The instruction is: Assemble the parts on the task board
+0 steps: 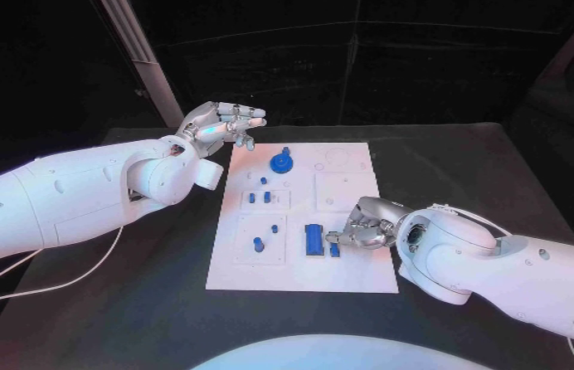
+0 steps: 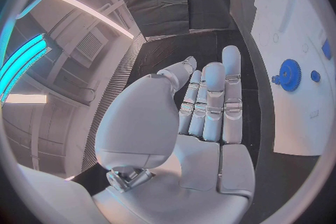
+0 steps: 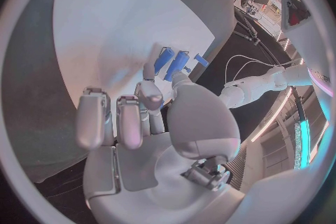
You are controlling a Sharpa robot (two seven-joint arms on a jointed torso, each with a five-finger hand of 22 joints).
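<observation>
The white task board lies in the middle of the black table. On it are a blue gear, a long blue block and several small blue parts. My right hand is raised over the board's right side, its thumb and one finger drawn together at a small blue piece beside the block. Whether they pinch it is unclear. My left hand hovers off the board's far left corner, fingers extended, holding nothing.
Bare board lies near its front edge and along its far right part. The black table runs wide on both sides of the board. A pale metal post rises behind the left hand.
</observation>
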